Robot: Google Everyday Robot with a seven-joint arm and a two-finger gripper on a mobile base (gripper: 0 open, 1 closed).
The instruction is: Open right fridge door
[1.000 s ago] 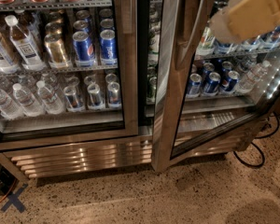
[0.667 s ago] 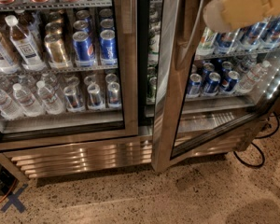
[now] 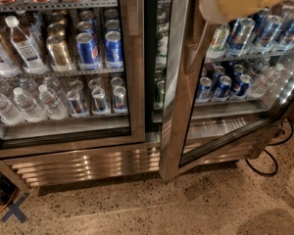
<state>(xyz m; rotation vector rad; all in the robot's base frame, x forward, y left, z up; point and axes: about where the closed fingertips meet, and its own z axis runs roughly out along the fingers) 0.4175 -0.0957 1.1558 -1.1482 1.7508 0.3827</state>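
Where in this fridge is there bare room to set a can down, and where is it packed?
The bottom shelf behind the open right door looks bare, under the blue cans. The floor in front is bare too. Left shelves are packed with bottles. The gripper is at upper right, by the door's top.

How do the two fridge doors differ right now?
The left fridge door sits shut, flush with the cabinet; the right fridge door is swung out, its bottom edge angled over the floor. The gripper is at top right beside the right fridge door's frame, away from the left fridge door. Both are glass in steel frames.
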